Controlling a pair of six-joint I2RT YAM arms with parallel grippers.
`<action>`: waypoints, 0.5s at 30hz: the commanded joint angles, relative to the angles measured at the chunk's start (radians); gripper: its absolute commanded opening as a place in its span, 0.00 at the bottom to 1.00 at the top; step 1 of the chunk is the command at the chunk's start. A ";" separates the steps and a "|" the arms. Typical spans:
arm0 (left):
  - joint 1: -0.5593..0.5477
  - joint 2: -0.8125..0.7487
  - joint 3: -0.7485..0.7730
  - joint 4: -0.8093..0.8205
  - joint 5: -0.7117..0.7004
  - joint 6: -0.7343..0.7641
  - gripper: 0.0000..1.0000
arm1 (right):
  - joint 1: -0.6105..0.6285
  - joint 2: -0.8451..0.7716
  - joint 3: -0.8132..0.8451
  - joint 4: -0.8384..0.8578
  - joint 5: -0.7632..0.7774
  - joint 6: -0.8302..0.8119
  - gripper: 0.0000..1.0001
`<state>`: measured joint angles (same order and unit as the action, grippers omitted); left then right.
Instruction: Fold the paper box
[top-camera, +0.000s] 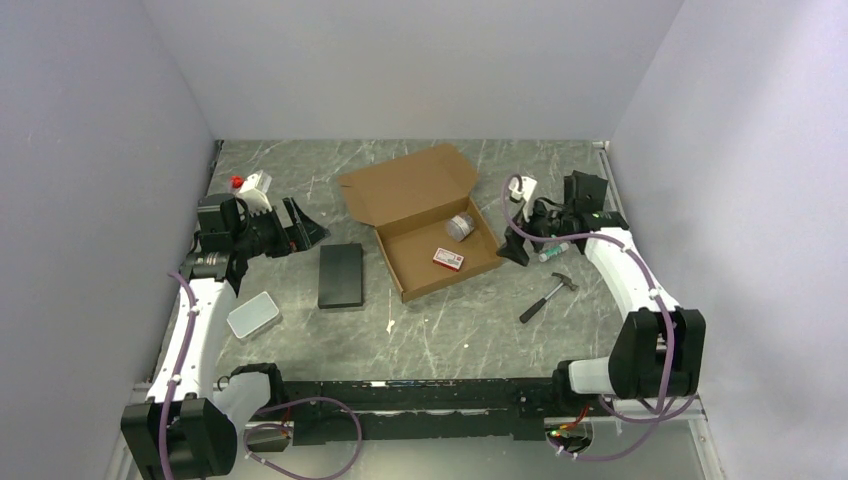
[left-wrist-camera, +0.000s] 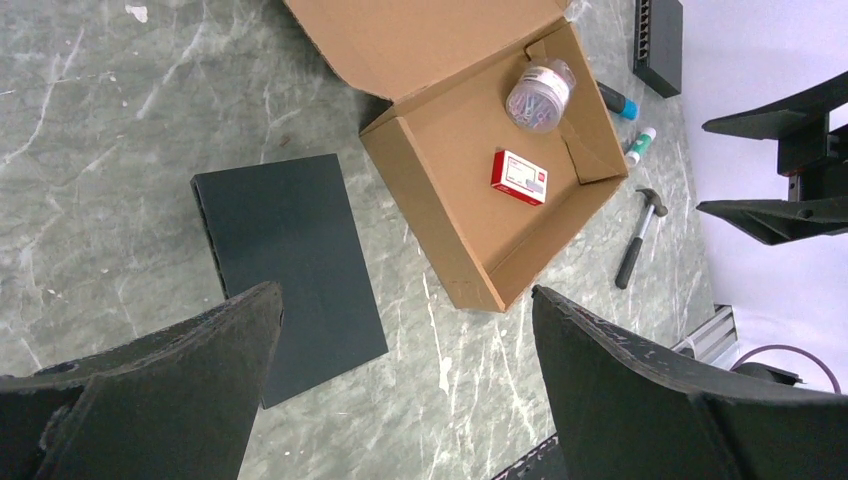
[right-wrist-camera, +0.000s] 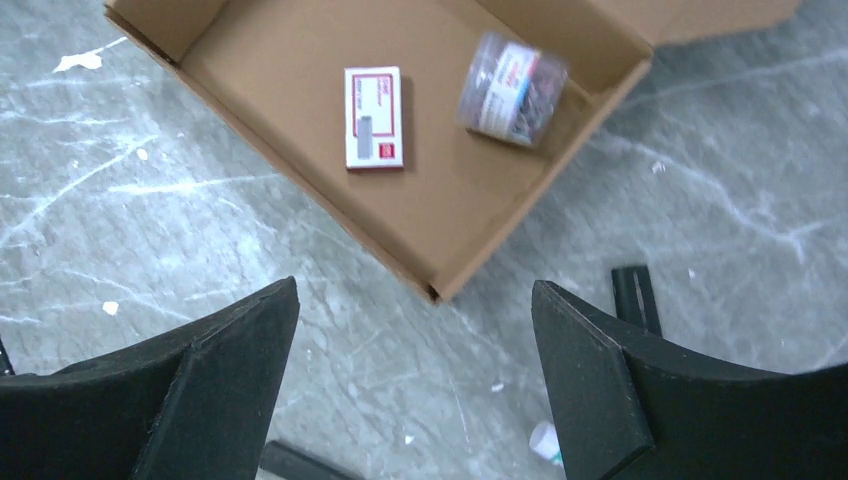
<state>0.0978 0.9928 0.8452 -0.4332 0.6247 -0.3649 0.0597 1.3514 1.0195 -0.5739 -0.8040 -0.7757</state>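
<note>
Paper box (top-camera: 405, 185) sits mid-table between the two arms, tray sides up and the lid flopped back flat toward the far left, so it's not closed. Starting at the left: there's a small white thing with a red cap (top-camera: 250, 184) behind the left arm, too tiny for me to say what it is. The left gripper (left-wrist-camera: 405, 292) hangs over the table (top-camera: 450, 330) with its jaws spread wide and nothing in them; its wrist view cuts both fingers off at the bottom edge. A grey tin (top-camera: 253, 314) lies near that arm, and a black block (top-camera: 341, 276) lies flat just left of the box, not touching it. Inside the tray are a little red-and-white packet (top-camera: 449, 259) (print unreadable) and a clear jar of paper clips (left-wrist-camera: 540, 95) tipped on its side in the far corner. The right gripper (right-wrist-camera: 415, 287) is off the tray's right side, fingers parted and empty. Further right, a hammer (top-camera: 547, 297) lies on the table, a couple of markers (left-wrist-camera: 640, 143) are half hidden by the box wall, and a black gadget (left-wrist-camera: 658, 45) is cropped at the frame edge.
</note>
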 joint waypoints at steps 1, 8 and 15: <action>0.006 -0.023 -0.003 0.037 0.031 -0.014 0.99 | -0.099 -0.046 -0.042 0.057 -0.068 -0.066 0.90; 0.007 -0.035 -0.005 0.037 0.032 -0.016 0.99 | -0.150 0.102 0.035 0.037 0.132 0.051 0.87; 0.005 -0.042 -0.008 0.042 0.038 -0.019 0.99 | -0.149 0.193 0.005 0.125 0.239 -0.001 0.88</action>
<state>0.0978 0.9745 0.8394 -0.4290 0.6319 -0.3725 -0.0883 1.5364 1.0233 -0.5255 -0.6212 -0.7216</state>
